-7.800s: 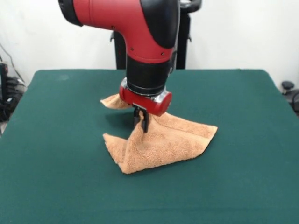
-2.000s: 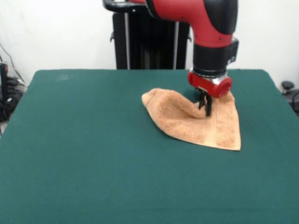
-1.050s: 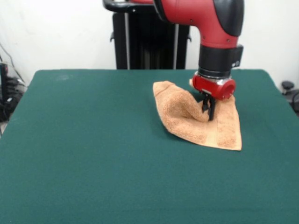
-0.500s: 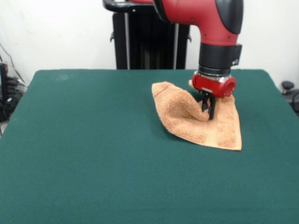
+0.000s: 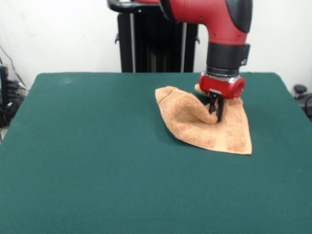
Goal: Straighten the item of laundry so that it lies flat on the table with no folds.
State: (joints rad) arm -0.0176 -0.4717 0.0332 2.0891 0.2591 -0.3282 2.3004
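One towel (image 5: 195, 124) is seen on the table (image 5: 87, 161), right of centre, bunched into a raised fold with one flat corner pointing toward the camera. One claw (image 5: 216, 117) is clamped on the fold's top. One arm (image 5: 214, 19) is counted.

Table (image 5: 87, 161): bare green top open across the whole left half and along the near edge; free passage there from any side. Only obstacle on the surface is the towel (image 5: 195, 122), right of centre toward the far side, bunched into a raised fold. Gripper (image 5: 216, 113) and arm (image 5: 224, 44) stand directly over the towel's far right part, blocking access from above there. A narrow bare strip lies between towel and the right table edge.
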